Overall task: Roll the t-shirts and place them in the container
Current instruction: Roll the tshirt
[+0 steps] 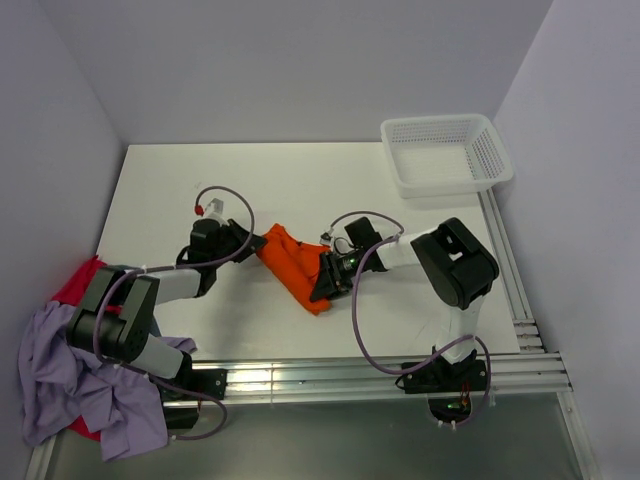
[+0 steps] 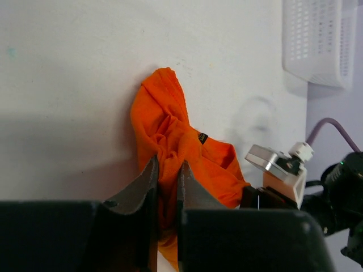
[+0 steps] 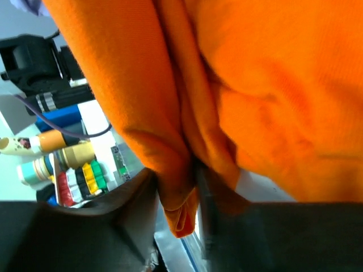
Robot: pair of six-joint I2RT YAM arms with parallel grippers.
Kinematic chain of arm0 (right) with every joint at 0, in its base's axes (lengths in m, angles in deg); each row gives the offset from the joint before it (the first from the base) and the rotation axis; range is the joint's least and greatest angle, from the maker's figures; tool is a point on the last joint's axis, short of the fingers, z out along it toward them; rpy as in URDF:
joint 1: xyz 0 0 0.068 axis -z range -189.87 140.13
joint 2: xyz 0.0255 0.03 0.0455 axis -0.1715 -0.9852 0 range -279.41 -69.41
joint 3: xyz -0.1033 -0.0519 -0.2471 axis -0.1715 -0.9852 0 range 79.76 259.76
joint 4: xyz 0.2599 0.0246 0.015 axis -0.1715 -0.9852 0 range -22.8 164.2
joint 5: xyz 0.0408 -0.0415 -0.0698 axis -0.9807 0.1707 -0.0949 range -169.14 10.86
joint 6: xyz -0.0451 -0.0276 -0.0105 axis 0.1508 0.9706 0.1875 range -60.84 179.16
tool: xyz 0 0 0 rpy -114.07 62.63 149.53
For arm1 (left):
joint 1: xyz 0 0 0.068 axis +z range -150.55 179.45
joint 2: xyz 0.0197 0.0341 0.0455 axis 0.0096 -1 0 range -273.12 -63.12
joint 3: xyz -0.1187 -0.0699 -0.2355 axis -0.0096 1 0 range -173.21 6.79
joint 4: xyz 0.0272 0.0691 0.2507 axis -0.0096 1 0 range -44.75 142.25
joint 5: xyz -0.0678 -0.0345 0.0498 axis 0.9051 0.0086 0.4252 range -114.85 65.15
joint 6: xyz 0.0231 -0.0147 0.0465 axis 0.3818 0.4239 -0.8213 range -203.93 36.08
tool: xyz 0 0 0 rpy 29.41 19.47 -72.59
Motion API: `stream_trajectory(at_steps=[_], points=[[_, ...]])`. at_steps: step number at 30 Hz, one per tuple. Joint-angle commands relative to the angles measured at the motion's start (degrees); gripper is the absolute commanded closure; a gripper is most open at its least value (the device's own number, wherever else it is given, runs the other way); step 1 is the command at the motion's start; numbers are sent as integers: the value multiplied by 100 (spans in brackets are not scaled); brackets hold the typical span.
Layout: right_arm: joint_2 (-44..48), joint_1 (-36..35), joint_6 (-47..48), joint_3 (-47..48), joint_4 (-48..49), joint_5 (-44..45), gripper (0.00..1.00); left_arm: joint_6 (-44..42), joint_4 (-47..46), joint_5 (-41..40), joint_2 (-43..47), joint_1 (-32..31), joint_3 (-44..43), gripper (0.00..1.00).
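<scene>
- The left tool (image 2: 167, 168) has its two fingers drawn close together, pinching a fold of the bright orange soft-fabric t-shirt (image 2: 165, 116).
- Just ahead of those fingers, the orange t-shirt lies bunched and creased on the white desk (image 2: 68, 85). A small dark label (image 2: 202, 136) shows on the cloth a little to the right of the tool.
- The right tool (image 3: 176, 181) has a hanging fold of the same shirt between its fingers. Whether they press the fold or only flank it, I cannot tell.
- From above, the shirt runs slantwise between the two tools, one at each end.
- Behind the left tool, beside its arm's base, a crumpled lavender fabric t-shirt (image 1: 60, 370) is heaped with a red fabric t-shirt (image 1: 78, 285).
- Well beyond the right tool, at the desk's far right corner, stands a white perforated plastic basket (image 1: 492, 152).
</scene>
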Motion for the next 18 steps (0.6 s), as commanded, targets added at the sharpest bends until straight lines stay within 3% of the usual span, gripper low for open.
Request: stream_trajectory(at_steps=[1, 3, 4, 5, 10, 11, 15, 18], points=[[216, -43, 256, 134, -324, 632, 49, -277, 1415, -624, 136, -115, -644, 94], [479, -52, 370, 230, -613, 958, 40, -251, 1812, -668, 13, -141, -777, 95], [593, -61, 519, 283, -737, 1133, 29, -251, 1900, -685, -14, -141, -856, 96], [795, -113, 607, 370, -860, 1501, 27, -251, 1970, -694, -31, -141, -892, 96], [1463, -482, 1003, 634, -1511, 3136, 21, -295, 2322, -694, -119, -150, -1094, 97], [1595, -753, 1073, 748, -1573, 4000, 20, -303, 2349, -686, -128, -150, -1120, 97], [2000, -1834, 1548, 1083, -1890, 6094, 17, -338, 2463, -536, -260, -150, -1226, 97], [2123, -2440, 1942, 1057, -1574, 6889, 12, -330, 2507, -457, -286, -141, -1243, 97]])
